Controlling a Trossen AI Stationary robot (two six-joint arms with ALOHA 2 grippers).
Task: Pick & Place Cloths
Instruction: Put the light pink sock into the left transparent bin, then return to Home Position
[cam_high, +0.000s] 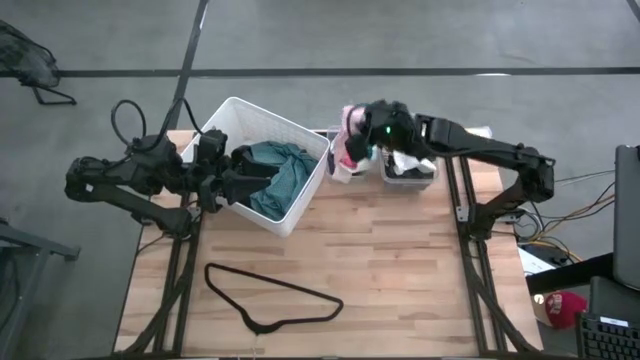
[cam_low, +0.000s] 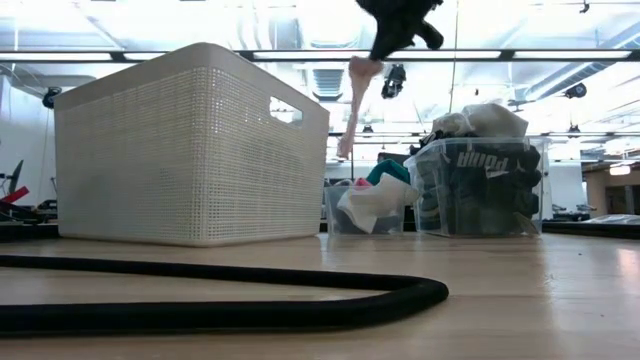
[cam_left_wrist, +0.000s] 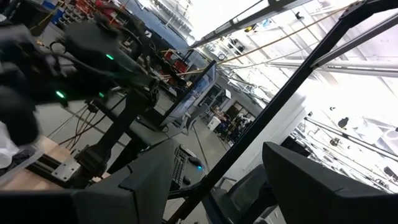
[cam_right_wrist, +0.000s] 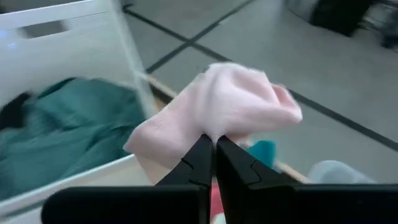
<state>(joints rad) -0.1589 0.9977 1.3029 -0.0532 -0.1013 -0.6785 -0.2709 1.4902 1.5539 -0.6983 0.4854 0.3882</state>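
Observation:
My right gripper (cam_high: 368, 130) is high above the table's far edge, above the small clear bin beside the white basket (cam_high: 300, 215), and is shut on a small pink cloth (cam_right_wrist: 224, 106). In the low view the pink cloth (cam_low: 355, 100) hangs under that gripper (cam_low: 395, 40). A teal-green cloth (cam_high: 282, 175) and a black one (cam_high: 245, 158) lie inside the basket. My left gripper (cam_high: 225, 187) is high above the inside of the basket. Its wrist view looks up into the room, with the gripper (cam_left_wrist: 214, 186) open and nothing between the fingers. My right gripper pinches the pink cloth between its two fingers at a bunched fold (cam_right_wrist: 214, 127); how many layers, I cannot tell. The cloth is lifted clear and hangs slack below the fingers, its lower end (cam_low: 346, 150) above the small bin.
The small clear bin (cam_low: 345, 232) holds white, teal and pink pieces. The larger bin (cam_low: 480, 185) beside it is heaped with black and white cloths. A black wire hanger (cam_high: 270, 295) lies on the near half of the wooden table (cam_high: 400, 270).

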